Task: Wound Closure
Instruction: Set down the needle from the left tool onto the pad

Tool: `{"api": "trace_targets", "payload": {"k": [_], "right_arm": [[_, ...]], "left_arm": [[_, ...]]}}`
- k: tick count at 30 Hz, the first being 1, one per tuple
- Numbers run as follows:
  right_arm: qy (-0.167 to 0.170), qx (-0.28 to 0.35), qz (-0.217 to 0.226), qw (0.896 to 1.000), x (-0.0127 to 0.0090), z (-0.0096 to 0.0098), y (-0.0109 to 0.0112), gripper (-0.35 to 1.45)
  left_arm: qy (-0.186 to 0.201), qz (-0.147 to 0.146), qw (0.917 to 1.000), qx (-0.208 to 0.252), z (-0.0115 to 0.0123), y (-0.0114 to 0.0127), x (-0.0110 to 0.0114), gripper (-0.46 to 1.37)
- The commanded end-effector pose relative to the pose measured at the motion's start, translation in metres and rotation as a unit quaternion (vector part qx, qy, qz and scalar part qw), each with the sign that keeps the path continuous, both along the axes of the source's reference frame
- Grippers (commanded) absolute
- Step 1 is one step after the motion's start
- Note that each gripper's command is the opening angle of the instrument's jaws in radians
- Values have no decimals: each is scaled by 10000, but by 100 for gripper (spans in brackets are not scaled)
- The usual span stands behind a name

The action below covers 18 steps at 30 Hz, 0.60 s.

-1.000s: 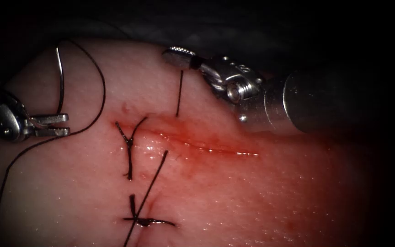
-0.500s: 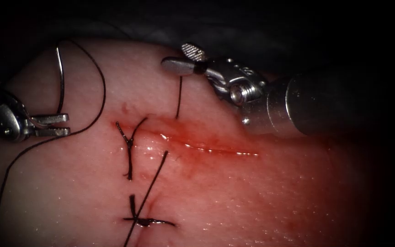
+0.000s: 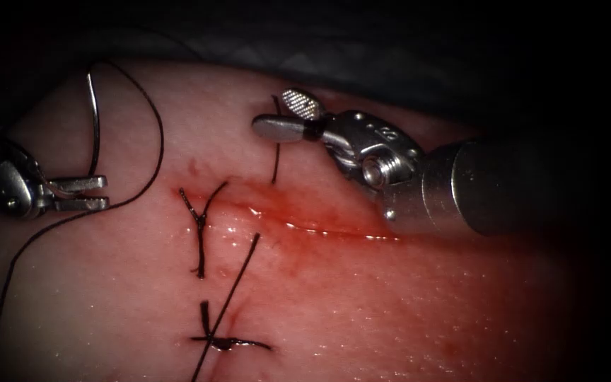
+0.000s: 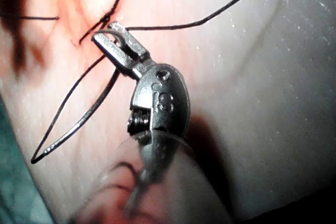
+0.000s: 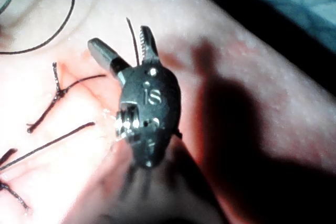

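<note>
**Right tool lets go of the short thread end**

The right tool (image 3: 293, 117) is now standing with its jaws apart, the short thread end (image 3: 276, 157) rising between them and gripped by neither; a second ago those jaws were pinched together on it, and the tool is also sitting a little lower. So the strand above the cut (image 3: 305, 226) is lying free, and the right tool is holding nothing.

The left tool (image 3: 83, 194) is keeping its place at the picture's left, well left of the cut, jaws clamped on the needle (image 3: 94, 120) near one end of its curve. The needle is arching upward, clear of the tissue (image 3: 404, 304), with the long thread (image 3: 151, 120) looping beside it.

Two knotted stitches (image 3: 199, 226) are sitting on the glistening tissue, red fluid (image 3: 270, 205) pooling along the cut. Beyond the tissue, darkness.
</note>
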<state>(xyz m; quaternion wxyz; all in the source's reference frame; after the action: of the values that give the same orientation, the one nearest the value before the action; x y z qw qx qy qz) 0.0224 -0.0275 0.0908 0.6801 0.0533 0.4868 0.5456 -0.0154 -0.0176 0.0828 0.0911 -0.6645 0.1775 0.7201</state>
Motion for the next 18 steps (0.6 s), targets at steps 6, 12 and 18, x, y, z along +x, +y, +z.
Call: {"api": "trace_targets", "payload": {"k": [6, 12, 18], "right_arm": [[20, 47, -277, 9996, 0, -24, -27, 123], [5, 38, -292, 9996, -3, -28, -28, 123], [6, 34, -294, 9996, -3, -27, -28, 123]], "left_arm": [[-2, 44, 10000, -3, 1, -1, -1, -35], [-58, 21, 9999, 131, 3, 2, -3, -16], [-155, -299, 9967, 732, 8, 7, -8, 91]]}}
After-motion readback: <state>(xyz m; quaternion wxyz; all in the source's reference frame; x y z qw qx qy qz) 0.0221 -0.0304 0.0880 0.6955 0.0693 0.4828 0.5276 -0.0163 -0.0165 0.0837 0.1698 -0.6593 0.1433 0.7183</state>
